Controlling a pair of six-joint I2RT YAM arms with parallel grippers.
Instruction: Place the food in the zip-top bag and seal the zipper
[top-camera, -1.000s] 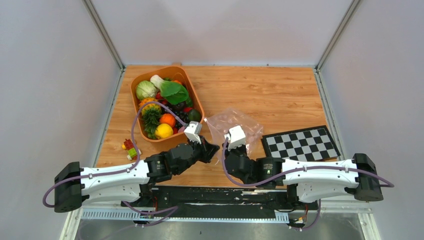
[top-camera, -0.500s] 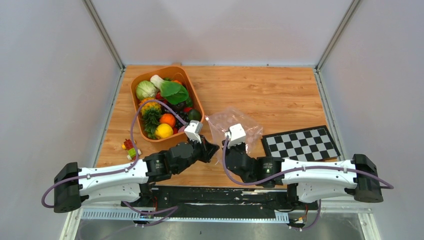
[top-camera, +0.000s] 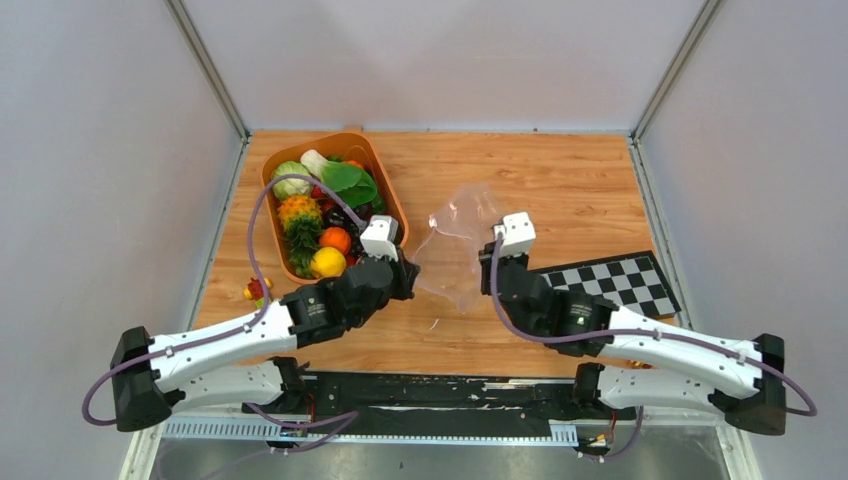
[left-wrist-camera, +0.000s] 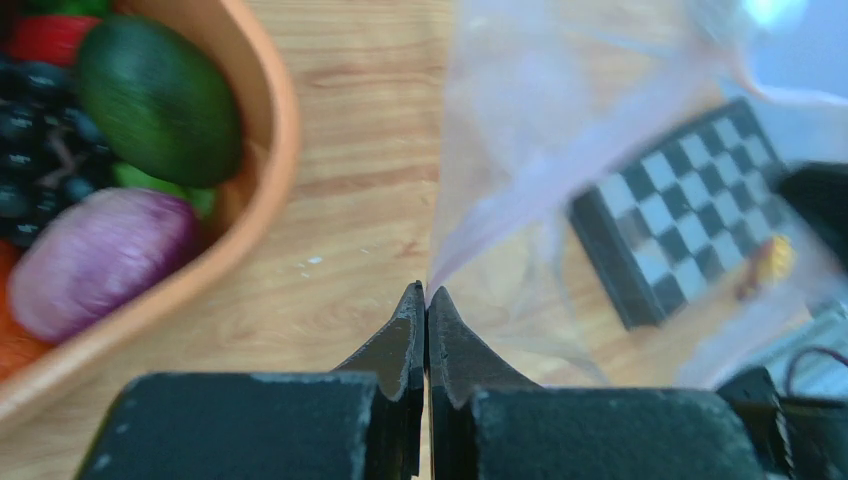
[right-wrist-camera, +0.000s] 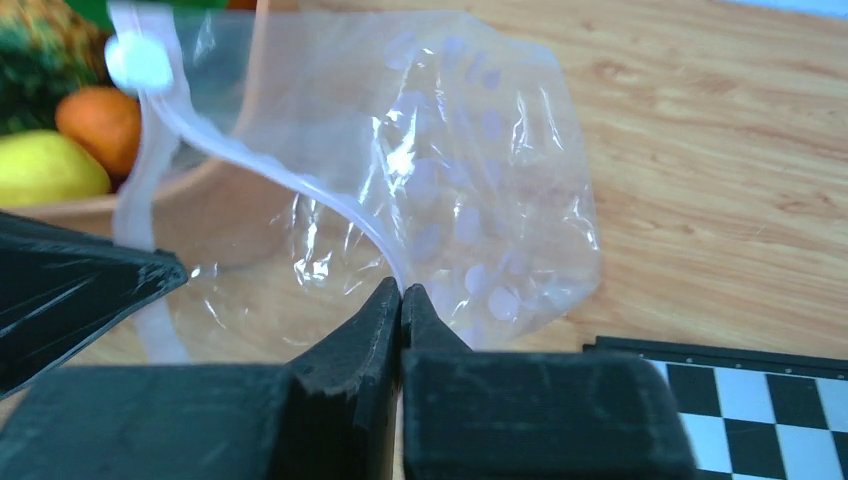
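Note:
The clear zip-top bag (top-camera: 455, 250) hangs lifted off the table between my two grippers, dotted face (right-wrist-camera: 470, 150) away from the right wrist camera. My left gripper (top-camera: 405, 277) is shut on one edge of the bag (left-wrist-camera: 560, 150). My right gripper (top-camera: 488, 265) is shut on the pinkish zipper strip (right-wrist-camera: 250, 150) at the mouth, which curves open. The food (top-camera: 325, 205) lies in the orange tub (top-camera: 395, 205) left of the bag: bok choy, cabbage, orange, lemon. A green avocado (left-wrist-camera: 160, 100) and a purple onion (left-wrist-camera: 100, 250) show in the left wrist view.
The black-and-white checkered board (top-camera: 610, 285) lies on the table right of the bag, under my right arm. A small red and yellow toy piece (top-camera: 258, 291) lies on the wood left of the tub. Grey walls enclose the table on three sides.
Both grippers have risen and moved apart, the right one up and to the right. The bag has been raised higher and is stretched between them, its mouth opened.

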